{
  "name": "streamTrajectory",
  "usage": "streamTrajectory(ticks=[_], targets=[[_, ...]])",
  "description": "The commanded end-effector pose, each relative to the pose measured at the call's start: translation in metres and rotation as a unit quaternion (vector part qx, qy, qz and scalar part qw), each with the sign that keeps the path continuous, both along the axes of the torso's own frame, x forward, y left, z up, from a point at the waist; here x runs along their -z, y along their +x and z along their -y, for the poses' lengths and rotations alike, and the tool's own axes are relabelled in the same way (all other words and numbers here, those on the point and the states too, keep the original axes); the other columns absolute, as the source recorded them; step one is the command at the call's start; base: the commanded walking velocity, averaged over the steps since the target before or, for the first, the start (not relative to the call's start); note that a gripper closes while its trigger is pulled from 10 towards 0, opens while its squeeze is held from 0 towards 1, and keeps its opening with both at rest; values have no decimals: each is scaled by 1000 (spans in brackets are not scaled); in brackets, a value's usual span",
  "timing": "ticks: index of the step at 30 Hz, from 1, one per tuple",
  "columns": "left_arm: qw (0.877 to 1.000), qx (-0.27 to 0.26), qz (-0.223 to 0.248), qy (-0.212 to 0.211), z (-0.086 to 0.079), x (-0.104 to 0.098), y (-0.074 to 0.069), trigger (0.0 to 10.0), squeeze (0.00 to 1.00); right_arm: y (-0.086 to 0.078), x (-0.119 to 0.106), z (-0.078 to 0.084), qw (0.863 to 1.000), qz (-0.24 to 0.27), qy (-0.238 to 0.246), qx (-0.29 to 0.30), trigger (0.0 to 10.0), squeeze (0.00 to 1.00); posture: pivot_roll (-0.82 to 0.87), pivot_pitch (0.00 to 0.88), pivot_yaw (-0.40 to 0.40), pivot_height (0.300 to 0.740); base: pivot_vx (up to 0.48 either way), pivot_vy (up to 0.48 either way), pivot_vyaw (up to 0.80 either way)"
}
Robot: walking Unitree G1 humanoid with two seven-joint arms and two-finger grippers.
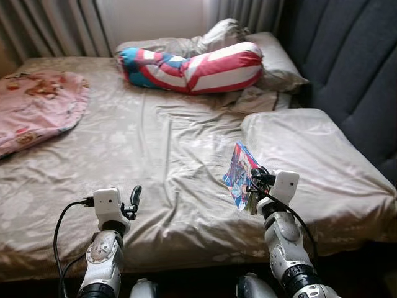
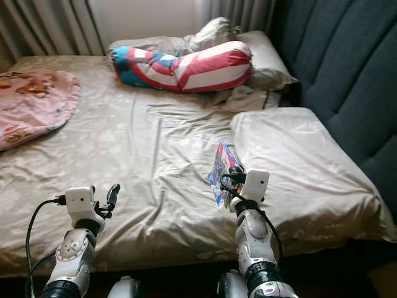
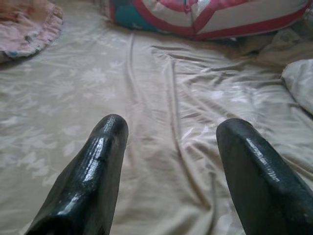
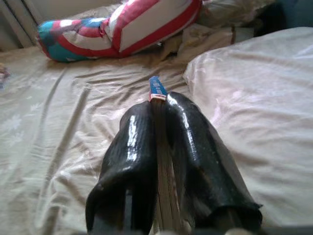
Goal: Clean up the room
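**Right wrist view: book clamped between the fingers**

The right gripper point(image 4: 159, 105) was clenched on a thin book point(image 1: 240, 172), held upright on edge over the bed point(image 1: 155, 155), just beside the pillow point(image 1: 310, 155) at 3 o'clock. The left gripper point(image 3: 171, 129) hovered released above the sheet at 7 o'clock. A striped bolster point(image 1: 192, 67) lay at 12 o'clock, a pink blanket point(image 1: 37, 105) at 10.

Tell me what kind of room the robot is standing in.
Most likely a bedroom. A wide bed with a rumpled beige sheet lies before it, pillows beside a dark padded headboard, and a striped bolster near the curtains. The right end effector grips a thin colourful book.
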State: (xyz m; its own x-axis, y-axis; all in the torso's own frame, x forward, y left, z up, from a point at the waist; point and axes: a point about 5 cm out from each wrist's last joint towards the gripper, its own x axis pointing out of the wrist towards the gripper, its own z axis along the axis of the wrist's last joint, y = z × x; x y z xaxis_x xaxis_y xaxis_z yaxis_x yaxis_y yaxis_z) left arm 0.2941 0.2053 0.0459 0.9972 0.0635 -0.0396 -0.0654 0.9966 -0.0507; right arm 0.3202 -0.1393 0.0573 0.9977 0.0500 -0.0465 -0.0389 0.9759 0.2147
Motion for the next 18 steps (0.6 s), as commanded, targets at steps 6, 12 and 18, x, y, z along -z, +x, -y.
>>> streamTrajectory(ticks=[6, 12, 18], targets=[[1000, 1, -9, -3, 0, 3, -3, 10000, 0, 5, -12, -5, 999, 30, 1, -10, 10000, 0, -52, 34, -29, 651, 84, 0, 0], [1000, 2, -10, -3, 0, 3, -3, 10000, 0, 4, -11, -8, 999, 31, -2, -24, 10000, 0, -53, 34, -27, 651, 272, 0, 0], [1000, 1, -11, -2, -1, 2, -3, 10000, 0, 3, -13, -15, 998, 43, -15, -52, 10000, 0, -56, 40, -26, 651, 284, 0, 309]])
